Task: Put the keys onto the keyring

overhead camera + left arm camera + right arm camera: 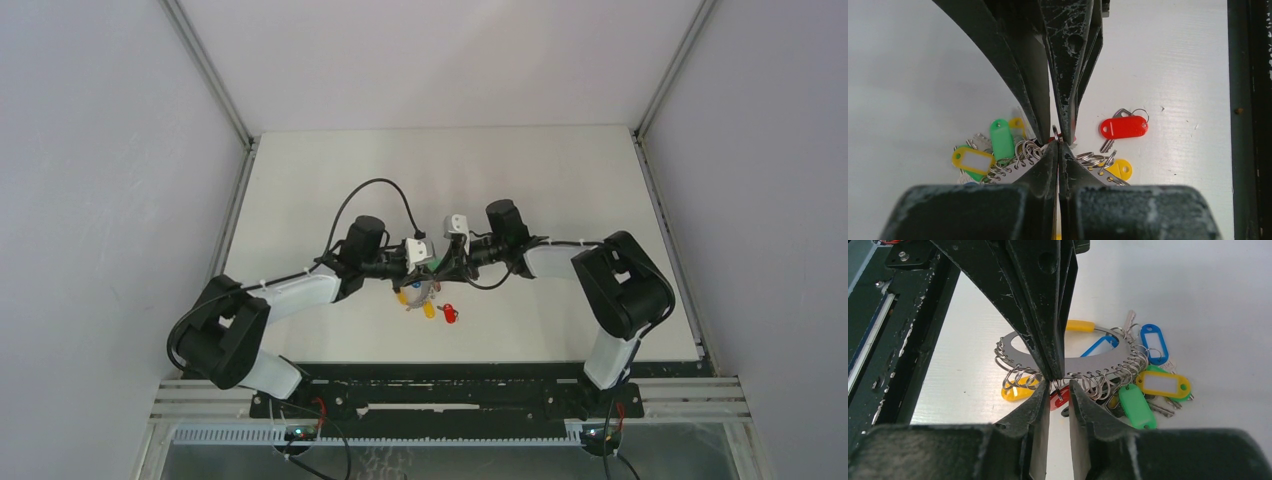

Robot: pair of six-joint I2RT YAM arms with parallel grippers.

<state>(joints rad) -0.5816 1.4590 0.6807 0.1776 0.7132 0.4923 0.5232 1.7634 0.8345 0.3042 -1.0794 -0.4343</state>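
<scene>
- The left gripper (1058, 145) has its jaws pressed fully together, with the tips above the near rim of the keyring (1083, 362). It probably serves as an anchor, holding a small wire loop up above the table.
- The right gripper (1059, 386) faces it tip to tip above the same rim. Its jaws stand a little apart around a small wire loop carrying a red tag (1058, 399). No firm clamp shows. The narrow gap suggests it is lining up to take that loop and work it onto the ring.
- The keyring lies flat on the white surface (1173, 75), directly beneath both sets of tips. It is a silver plate ring edged with many small wire loops. An orange-yellow band (1080, 326) sits on its far side.
- Green (1135, 405), blue (1154, 337) and yellow (1163, 384) tags fan out from the keyring on the side away from the gripper tips.
- A loose key with a red tag (1124, 127) lies just beside the keyring, apart from it and not yet attached.
- A yellow tag (1120, 169) rests against the keyring's loops. Whether it is already threaded on cannot be told.
- Judged from this, the task is partway through, and threading the fine wire loops is the delicate part.
</scene>
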